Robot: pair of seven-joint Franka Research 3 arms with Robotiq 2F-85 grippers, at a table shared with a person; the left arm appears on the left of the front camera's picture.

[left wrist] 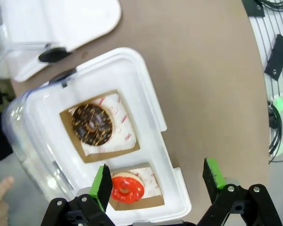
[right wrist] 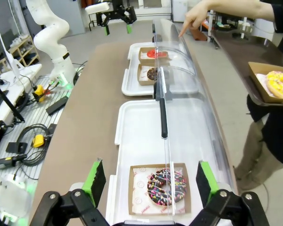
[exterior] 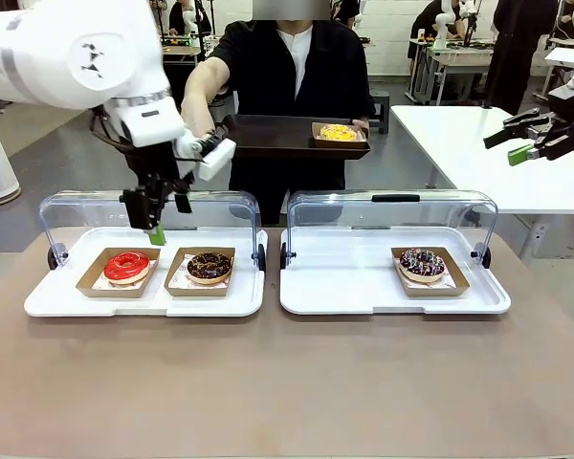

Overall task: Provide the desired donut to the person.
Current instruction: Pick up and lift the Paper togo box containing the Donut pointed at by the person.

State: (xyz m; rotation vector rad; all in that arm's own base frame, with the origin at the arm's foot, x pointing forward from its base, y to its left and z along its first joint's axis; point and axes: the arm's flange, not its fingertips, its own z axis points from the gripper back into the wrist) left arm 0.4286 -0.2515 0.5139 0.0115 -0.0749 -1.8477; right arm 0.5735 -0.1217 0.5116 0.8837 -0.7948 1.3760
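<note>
The person's hand (right wrist: 193, 16) seems to point at the chocolate donut (exterior: 126, 266). It sits in its cardboard tray (exterior: 91, 284) in the left white case (exterior: 48, 298) on the bench (exterior: 287, 382). The left tool (exterior: 158, 225) hovers over it, jaws spread and empty. The right tool (exterior: 513, 143) is likewise released, well apart. The glaze looks soft and easily smeared, so take hold of the light, stiff cardboard wall, not the donut.

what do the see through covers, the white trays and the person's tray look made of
Covers: clear hard plastic, probably acrylic; fully see-through, with glossy glare streaks. White trays: smooth moulded plastic by the look, with rounded rims and a soft sheen. Person's tray: dark brown, semi-matte; plastic or lacquered wood, cannot tell.
</note>
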